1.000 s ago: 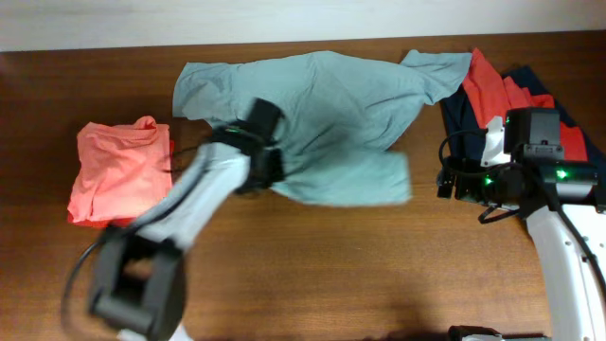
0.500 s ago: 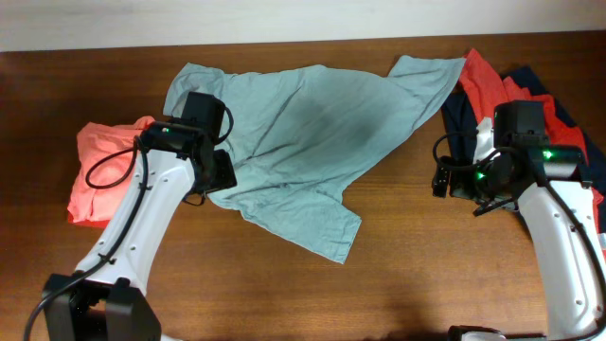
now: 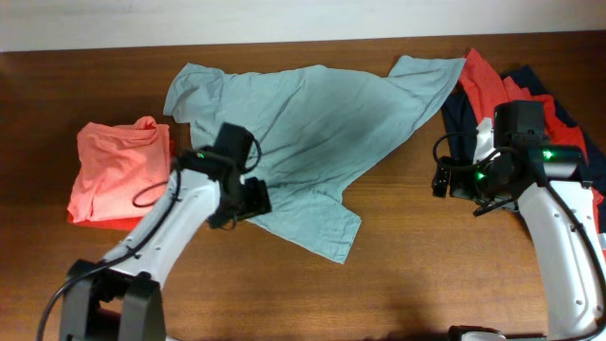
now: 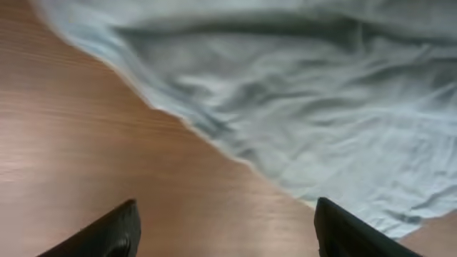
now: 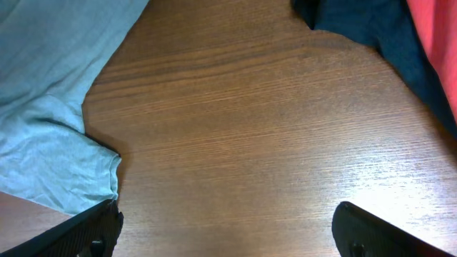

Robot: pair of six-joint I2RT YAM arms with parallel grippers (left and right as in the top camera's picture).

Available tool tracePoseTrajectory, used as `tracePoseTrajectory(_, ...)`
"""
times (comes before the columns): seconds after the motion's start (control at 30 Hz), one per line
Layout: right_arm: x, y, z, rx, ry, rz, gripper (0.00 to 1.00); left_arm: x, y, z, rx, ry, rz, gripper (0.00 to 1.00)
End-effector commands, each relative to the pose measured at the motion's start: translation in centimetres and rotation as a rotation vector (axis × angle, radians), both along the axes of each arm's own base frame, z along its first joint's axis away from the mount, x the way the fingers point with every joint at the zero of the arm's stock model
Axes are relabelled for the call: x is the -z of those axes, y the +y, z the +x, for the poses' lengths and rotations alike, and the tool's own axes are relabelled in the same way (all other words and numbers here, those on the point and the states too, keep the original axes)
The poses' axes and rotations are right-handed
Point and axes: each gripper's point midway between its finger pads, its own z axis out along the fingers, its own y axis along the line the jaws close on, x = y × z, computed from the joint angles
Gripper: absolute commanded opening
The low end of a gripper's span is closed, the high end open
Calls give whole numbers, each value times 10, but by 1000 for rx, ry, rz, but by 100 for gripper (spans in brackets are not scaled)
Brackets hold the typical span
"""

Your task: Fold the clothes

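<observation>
The pale grey-blue T-shirt [image 3: 312, 114] lies spread out, slanting across the middle of the table, with one sleeve up at the back right. My left gripper [image 3: 248, 201] hovers at its lower left hem. In the left wrist view that gripper [image 4: 225, 230] is open over bare wood, and the shirt's edge [image 4: 321, 107] runs just ahead of it. My right gripper [image 3: 443, 180] stands open to the right of the shirt. In the right wrist view it [image 5: 228, 235] holds nothing, and the shirt's corner [image 5: 50, 107] lies by its left finger.
A coral-orange shirt [image 3: 114, 170] sits folded at the left. A heap of red [image 3: 492, 85] and navy [image 3: 459, 118] clothes lies at the back right beside the right arm, and its navy cloth [image 5: 371, 36] also shows in the right wrist view. Brown table top [image 3: 398, 275] fills the front.
The left gripper pulled the grey-blue shirt out to the left so that it spread, then let go. It moved toward the front and right to the lower hem. The right arm hardly moved.
</observation>
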Motion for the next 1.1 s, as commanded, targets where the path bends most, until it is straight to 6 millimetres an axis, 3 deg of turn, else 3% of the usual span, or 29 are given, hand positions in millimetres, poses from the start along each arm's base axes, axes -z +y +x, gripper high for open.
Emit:
tracePoseTrajectory(0.0, -3, -3, 1, 4, -4, -10, 99, 24, -16, -18, -61, 61, -75, 77)
tracePoseTrajectory(0.17, -2, -3, -1, 4, 3, -9, 99, 41, -14, -23, -110, 57, -82, 77)
tracePoseTrajectory(0.3, -2, -3, -1, 4, 6, -9, 99, 43, -19, -11, -121, 9, -105, 77)
tracePoseTrajectory(0.8, -2, -3, -1, 4, 6, -9, 99, 78, -24, 1, -246, 50, -111, 75)
tracePoseTrajectory(0.97, -2, -3, -1, 4, 7, -9, 99, 89, -25, 5, -249, 52, -111, 56)
tracePoseTrajectory(1.07, -2, -3, -1, 4, 6, -9, 99, 90, -22, 8, -252, 35, -91, 30)
